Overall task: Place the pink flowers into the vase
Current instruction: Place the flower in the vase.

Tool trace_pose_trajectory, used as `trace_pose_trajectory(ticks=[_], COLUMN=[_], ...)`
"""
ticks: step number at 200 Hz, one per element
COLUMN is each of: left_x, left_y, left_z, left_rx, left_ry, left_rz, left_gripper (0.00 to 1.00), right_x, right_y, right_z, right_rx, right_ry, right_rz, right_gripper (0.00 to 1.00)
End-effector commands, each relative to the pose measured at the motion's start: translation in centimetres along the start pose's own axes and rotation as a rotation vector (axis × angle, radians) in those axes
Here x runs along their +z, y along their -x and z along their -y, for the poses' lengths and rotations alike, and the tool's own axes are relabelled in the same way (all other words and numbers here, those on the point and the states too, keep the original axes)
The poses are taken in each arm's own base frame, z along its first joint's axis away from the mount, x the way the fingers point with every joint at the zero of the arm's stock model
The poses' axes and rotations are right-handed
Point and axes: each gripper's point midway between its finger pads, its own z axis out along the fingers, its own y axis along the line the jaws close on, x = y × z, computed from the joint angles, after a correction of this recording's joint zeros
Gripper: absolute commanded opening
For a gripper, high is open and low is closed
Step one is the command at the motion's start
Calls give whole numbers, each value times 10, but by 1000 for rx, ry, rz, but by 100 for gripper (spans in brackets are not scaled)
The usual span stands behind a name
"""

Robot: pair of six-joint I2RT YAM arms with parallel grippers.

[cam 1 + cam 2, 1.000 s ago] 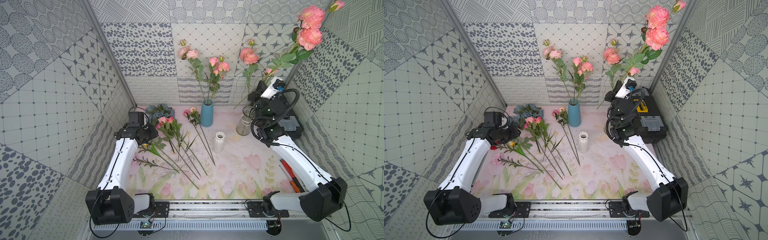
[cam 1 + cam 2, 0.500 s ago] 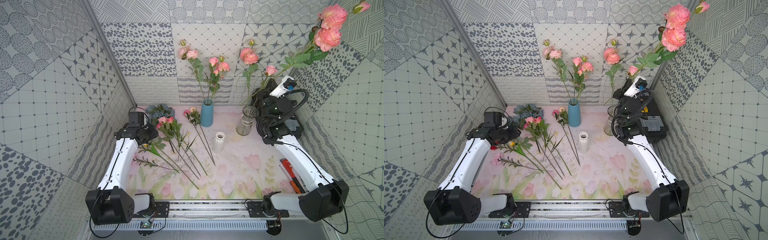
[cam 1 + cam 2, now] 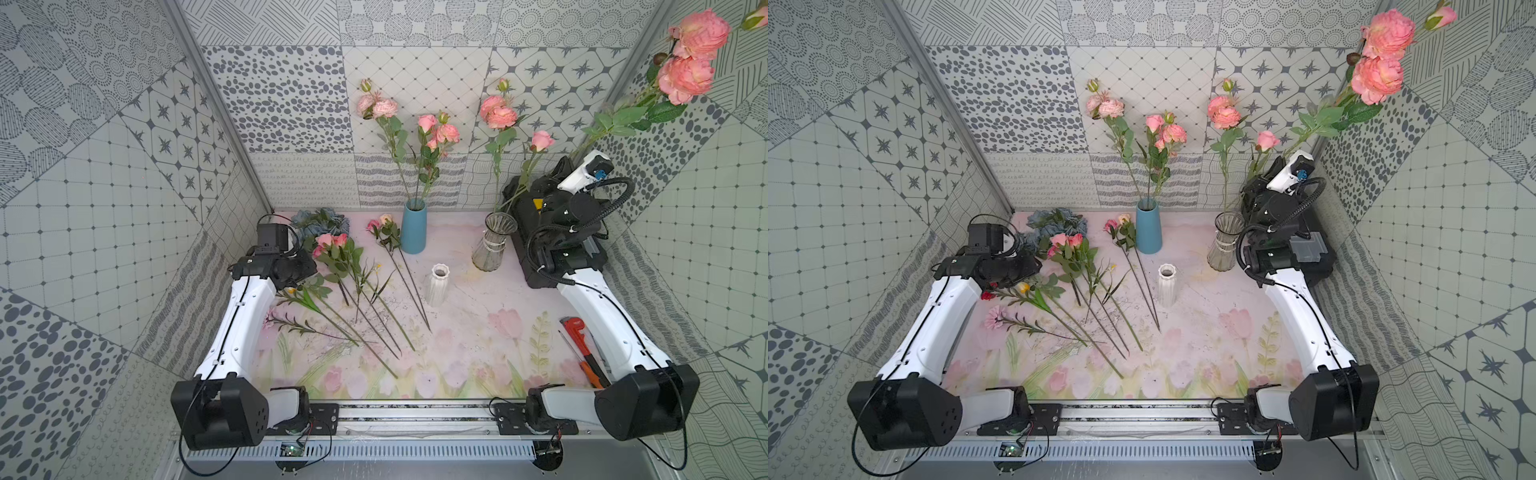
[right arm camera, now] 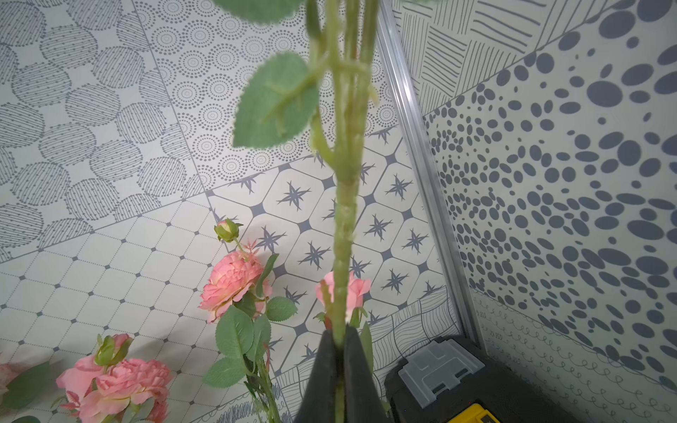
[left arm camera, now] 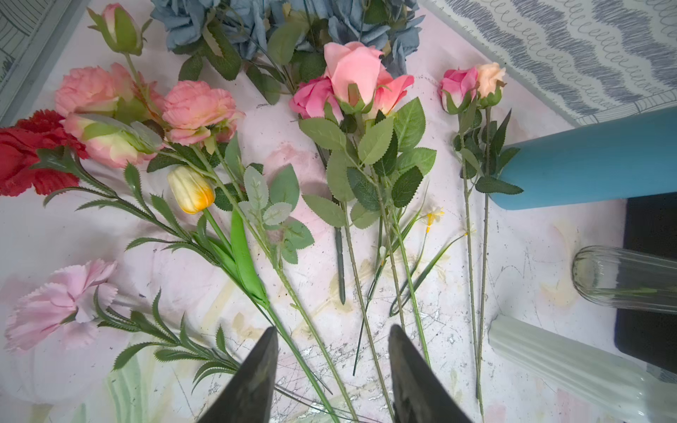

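Up in the back right corner, the right gripper (image 4: 339, 337) is clamped on the green stem of one pink flower (image 3: 690, 54), whose two big salmon blooms and small bud lean high against the right wall in both top views; its lower end is hidden behind the arm. Just beside that arm stands the glass vase (image 3: 492, 245), and two pink blooms (image 3: 498, 112) rise from it on long stems. Near the middle of the back wall, the blue vase (image 3: 414, 226) holds more pink stems (image 3: 440, 129), and a white ribbed vase (image 3: 438, 284) stands apart in front of both. The left gripper (image 5: 333, 329) hovers low over the floral mat (image 3: 478, 353) with its jaws apart, holding nothing, and several green stems run between and beside its fingertips. Spread on the mat before it are pink roses (image 5: 353, 73), ruffled salmon-pink blooms (image 5: 198, 106) and a pair of small rosebuds (image 5: 469, 86) next to the blue vase. Among them lie blue-grey flowers (image 5: 227, 22), a red carnation (image 5: 22, 154), a yellow tulip (image 5: 190, 188) and a pale pink carnation (image 5: 58, 304). A black toolbox (image 3: 1308, 249) sits behind the right arm, and a red wrench (image 3: 575, 328) lies near the mat's right edge.
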Motion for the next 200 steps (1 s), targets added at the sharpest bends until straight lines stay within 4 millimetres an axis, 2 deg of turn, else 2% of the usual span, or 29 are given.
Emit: trace_pose_trajectory(ticks=[1, 200], left_x=[-3, -2], left_y=[10, 10], left_z=[6, 11], left_rx=[2, -2], left_ry=[-31, -56], left_rz=[43, 35], left_gripper=[49, 49], right_x=[-2, -3], right_y=[-1, -100], right_z=[3, 31], right_rx=[3, -42], right_ry=[-3, -35], right_rz=[15, -173], right_gripper=[0, 0])
